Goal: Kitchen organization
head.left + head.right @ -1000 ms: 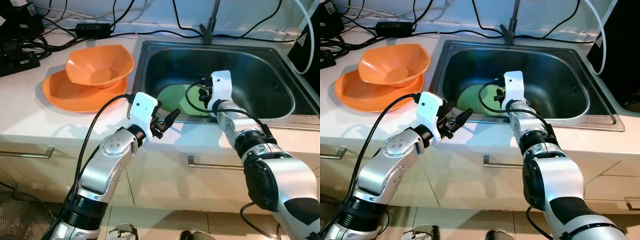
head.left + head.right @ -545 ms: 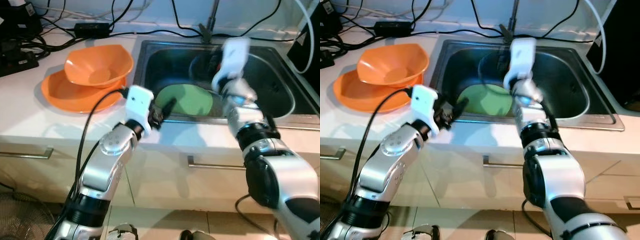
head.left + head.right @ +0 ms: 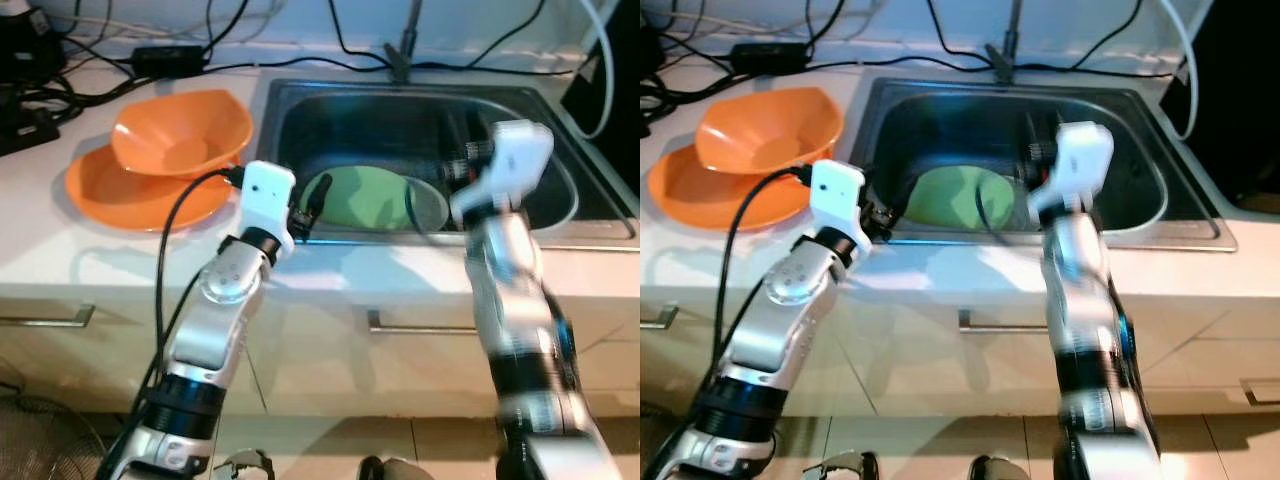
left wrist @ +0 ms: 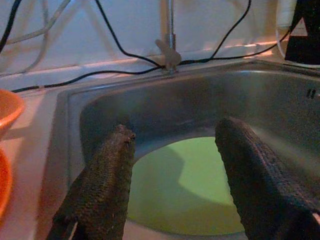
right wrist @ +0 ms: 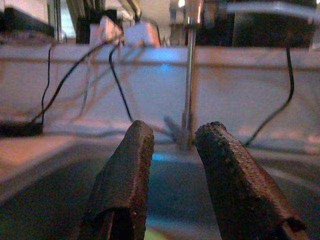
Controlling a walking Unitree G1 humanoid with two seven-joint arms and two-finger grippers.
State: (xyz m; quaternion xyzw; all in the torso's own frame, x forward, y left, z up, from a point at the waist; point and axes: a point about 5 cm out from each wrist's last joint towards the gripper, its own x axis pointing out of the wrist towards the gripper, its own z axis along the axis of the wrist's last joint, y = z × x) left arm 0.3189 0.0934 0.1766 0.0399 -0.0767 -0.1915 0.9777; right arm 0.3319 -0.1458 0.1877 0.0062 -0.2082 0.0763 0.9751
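Nearest you, the left gripper (image 3: 312,205) sits at the front edge of the sink (image 3: 300,100), its two black fingers apart and holding nothing; through the left wrist view you look between them straight at the green plate (image 4: 187,185). That green plate lies flat on the sink floor, toward the front left corner; you can see the left gripper just beside it, though whether a fingertip touches its rim is hard to say through the blur. Your right gripper (image 5: 172,175) is lifted above the sink's right half, fingers spread with nothing between them, pointing at the tap (image 5: 189,75) on the back wall. To the left on the counter (image 3: 60,250), an orange bowl (image 3: 180,145) rests in an orange plate (image 3: 120,195); black cables (image 3: 60,80) trail along the wall behind them.
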